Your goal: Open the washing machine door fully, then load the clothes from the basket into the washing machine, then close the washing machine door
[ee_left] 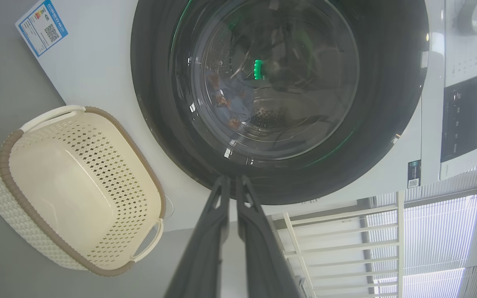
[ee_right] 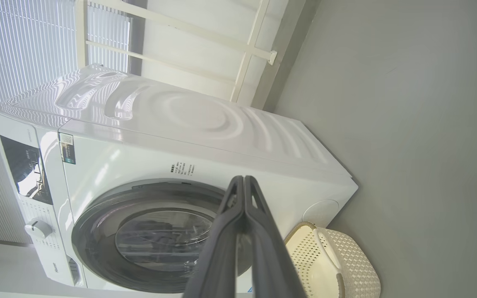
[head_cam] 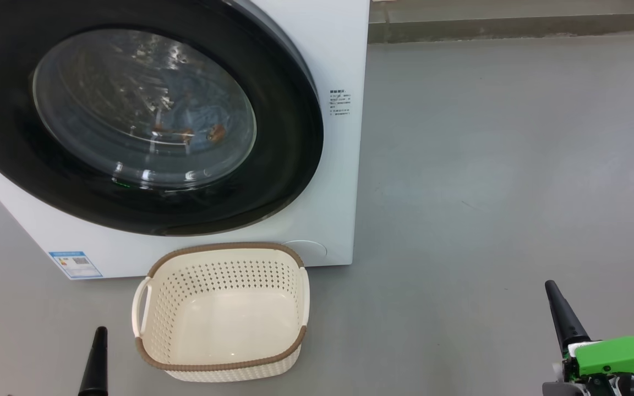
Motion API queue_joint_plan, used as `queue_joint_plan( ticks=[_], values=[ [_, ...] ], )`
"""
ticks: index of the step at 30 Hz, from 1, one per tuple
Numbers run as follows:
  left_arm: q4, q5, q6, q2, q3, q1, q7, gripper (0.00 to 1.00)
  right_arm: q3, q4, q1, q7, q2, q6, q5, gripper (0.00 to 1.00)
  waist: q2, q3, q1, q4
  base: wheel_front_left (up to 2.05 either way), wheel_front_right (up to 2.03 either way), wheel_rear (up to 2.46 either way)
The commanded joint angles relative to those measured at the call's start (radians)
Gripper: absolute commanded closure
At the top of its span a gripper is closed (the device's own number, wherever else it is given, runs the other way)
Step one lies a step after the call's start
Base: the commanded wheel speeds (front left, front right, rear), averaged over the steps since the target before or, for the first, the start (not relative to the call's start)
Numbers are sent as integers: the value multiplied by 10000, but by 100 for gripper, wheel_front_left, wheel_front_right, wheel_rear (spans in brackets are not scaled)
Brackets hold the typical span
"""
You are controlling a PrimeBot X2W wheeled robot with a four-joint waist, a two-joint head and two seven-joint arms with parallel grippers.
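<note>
Wash loaded, door shut: the washing machine door (head_cam: 146, 121) sits closed against the washing machine (head_cam: 339, 55), its black rim flush with the white front. The clothes (head_cam: 196, 118) lie low in the drum behind the glass, and they appear to be a fold of light blue fabric with orange-brown figures, though reflections blur the window. The basket (head_cam: 223, 272) stands empty on the floor (head_cam: 487, 165) just in front of the machine, below the door, where an arm could carry from it to the opening. Judged from this, all three steps of the job look done. The left end effector (head_cam: 99, 333), at the lower left of the head view, and the right end effector (head_cam: 552, 289), at the lower right by its green housing (head_cam: 619, 355), each have their fingers pressed together with nothing between them. Both are well apart from door and basket, a resting posture that suits a finished job. Beyond the head view's close crop of the door, the left wrist view adds the dark control panel (ee_left: 462, 120) and a green glint in the glass. The right wrist view adds the machine's moulded top, its dial (ee_right: 37, 228) and a white railing (ee_right: 246, 49) behind.
</note>
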Motion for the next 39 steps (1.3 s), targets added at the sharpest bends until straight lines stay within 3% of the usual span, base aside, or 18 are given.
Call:
queue_joint_plan(
  ticks=[1, 24, 39],
  values=[
    [-330, -341, 3, 45, 221, -496, 95, 100, 71, -234, -611, 116, -95, 5, 356, 100, -1, 2, 0, 16, 0, 0, 0],
    [-410, -2701, 4, -139, 250, -825, 768, 100, -282, -194, -878, 798, 83, 0, 2602, 100, -1, 17, 0, 184, 0, 0, 0],
    [-410, -2708, 4, -139, 249, -826, 769, 100, -313, -193, -881, 824, 104, 0, 2584, 100, -1, 17, 0, 184, 0, 0, 0]
  ],
)
